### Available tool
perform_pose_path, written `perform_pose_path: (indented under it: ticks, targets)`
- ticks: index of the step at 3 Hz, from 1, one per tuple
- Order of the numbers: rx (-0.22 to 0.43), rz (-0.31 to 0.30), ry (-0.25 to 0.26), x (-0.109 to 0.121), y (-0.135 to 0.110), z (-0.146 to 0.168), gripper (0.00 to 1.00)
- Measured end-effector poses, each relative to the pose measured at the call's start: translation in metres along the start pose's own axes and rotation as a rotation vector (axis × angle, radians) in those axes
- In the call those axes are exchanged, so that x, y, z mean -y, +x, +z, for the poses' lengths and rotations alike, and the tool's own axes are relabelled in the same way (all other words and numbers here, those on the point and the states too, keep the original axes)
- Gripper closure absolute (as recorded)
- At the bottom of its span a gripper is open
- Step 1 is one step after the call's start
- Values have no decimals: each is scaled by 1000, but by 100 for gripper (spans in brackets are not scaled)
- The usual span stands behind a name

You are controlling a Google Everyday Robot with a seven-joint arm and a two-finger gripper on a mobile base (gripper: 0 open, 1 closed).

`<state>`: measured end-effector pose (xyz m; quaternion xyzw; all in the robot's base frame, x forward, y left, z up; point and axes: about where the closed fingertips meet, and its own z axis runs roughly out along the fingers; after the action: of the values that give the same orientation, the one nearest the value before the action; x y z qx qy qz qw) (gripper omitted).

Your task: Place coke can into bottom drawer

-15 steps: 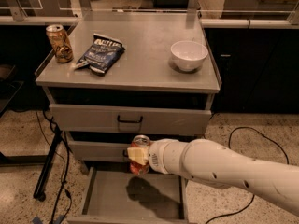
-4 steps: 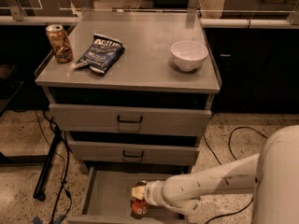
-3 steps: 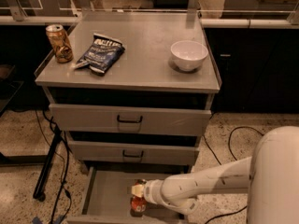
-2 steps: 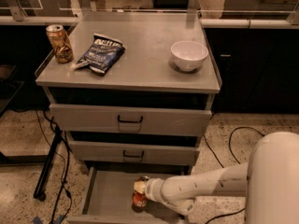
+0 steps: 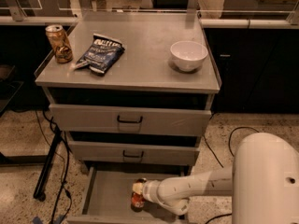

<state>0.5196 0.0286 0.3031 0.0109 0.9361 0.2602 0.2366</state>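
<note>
while the white arm reaches in low from the right, the gripper sits inside the pulled-out bottom drawer, its jaws seemingly clamped on the upper part of the coke can. the can stands upright in the middle of the drawer's shallow tray, at or just above its floor; which of the two cannot be made out. by this view the carrying is as good as done: the can is within the drawer's walls, and what looks left is to settle it on the floor, let go and draw the arm out without knocking it over. the two upper drawers, each with a black handle, are shut. on the cabinet top a gold-brown can stands at the left edge, a dark blue snack bag lies just beside it, and a white bowl sits well apart on the right. the bag carries pale lettering across its upper face, too small to read. no script on the red can is legible from here, and the gold-brown can's pattern gives no brand.
</note>
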Motion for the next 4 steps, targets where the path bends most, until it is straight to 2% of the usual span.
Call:
perform_pose_path:
  ticks: [1, 2, 3, 4]
  targets:
    - [42, 71, 28, 11, 18, 13, 100]
    - [118, 117, 71, 26, 21, 19, 100]
    - [156, 129, 89, 35, 15, 30, 100]
    - [156, 129, 89, 35, 15, 30, 100]
